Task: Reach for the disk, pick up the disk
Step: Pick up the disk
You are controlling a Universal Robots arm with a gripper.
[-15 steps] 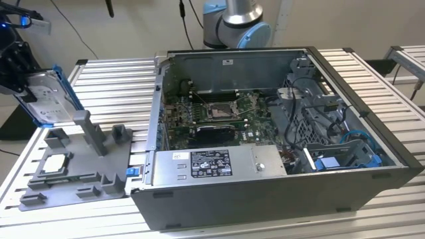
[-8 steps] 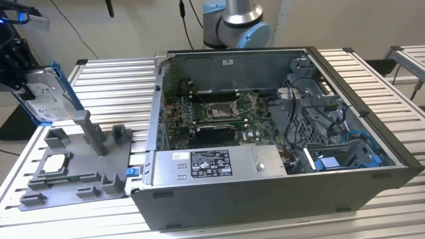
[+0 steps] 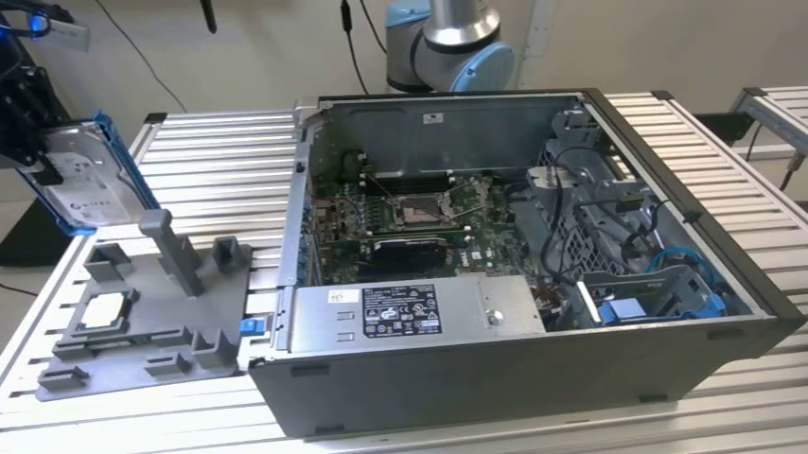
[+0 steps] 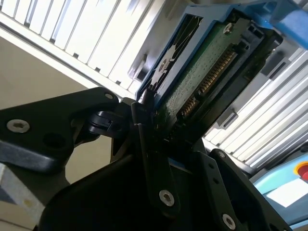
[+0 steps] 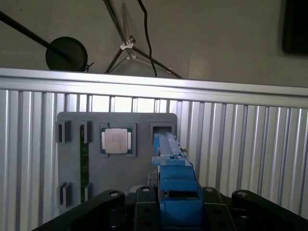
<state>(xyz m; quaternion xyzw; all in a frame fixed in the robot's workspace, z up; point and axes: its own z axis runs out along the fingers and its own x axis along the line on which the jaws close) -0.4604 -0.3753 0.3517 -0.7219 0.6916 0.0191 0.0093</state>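
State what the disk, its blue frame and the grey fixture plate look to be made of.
The disk looks like silver-grey metal casing with a dull sheen, and a green circuit board on one face. The blue frame is probably moulded plastic: uniform colour, slight gloss. The grey fixture plate is likely matte plastic; not certain.

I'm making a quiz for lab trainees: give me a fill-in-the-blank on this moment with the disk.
1. The gripper has its fingers ____ on the disk.
2. The disk's plastic frame is ____ in colour.
3. The grey fixture holding the square silver chip lies on the exterior view's ____ of the computer case.
Missing words: shut; blue; left.
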